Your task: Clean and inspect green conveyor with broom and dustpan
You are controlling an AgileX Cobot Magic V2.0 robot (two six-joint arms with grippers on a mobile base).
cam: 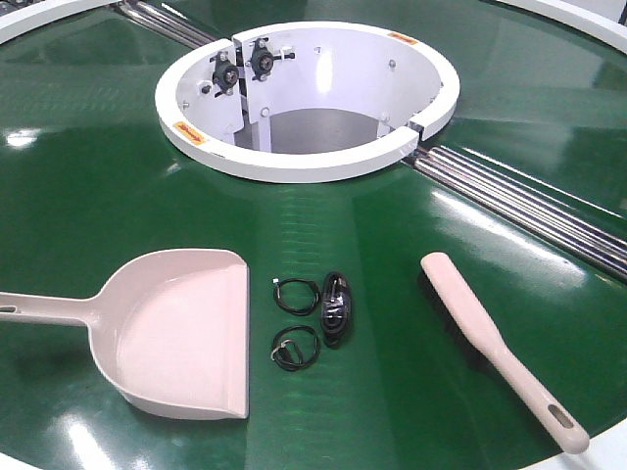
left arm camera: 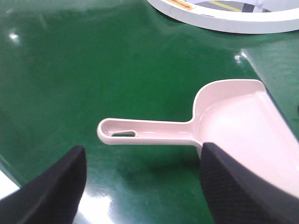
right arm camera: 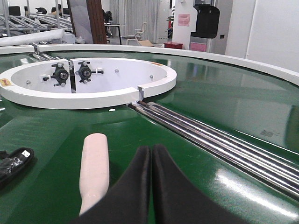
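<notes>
On the green conveyor [cam: 88, 186] the pale dustpan [cam: 181, 333] lies at the front left, mouth to the right and handle to the left. To the front right lies the broom [cam: 500, 348], handle end toward the near edge. Neither gripper shows in the front view. In the left wrist view my left gripper [left arm camera: 142, 186] is open well above the belt, and the dustpan handle [left arm camera: 145, 130] lies a little beyond the gap, untouched. My right gripper [right arm camera: 151, 149] is shut with nothing in it, and the broom [right arm camera: 93, 168] lies just left of it.
Two small black cable coils [cam: 295, 296] and a black oval object [cam: 336, 306] lie between dustpan and broom. The white ring opening [cam: 304, 162] sits behind them. Metal roller strips [cam: 529, 206] run off to the right. The belt's near edge is close to the broom handle.
</notes>
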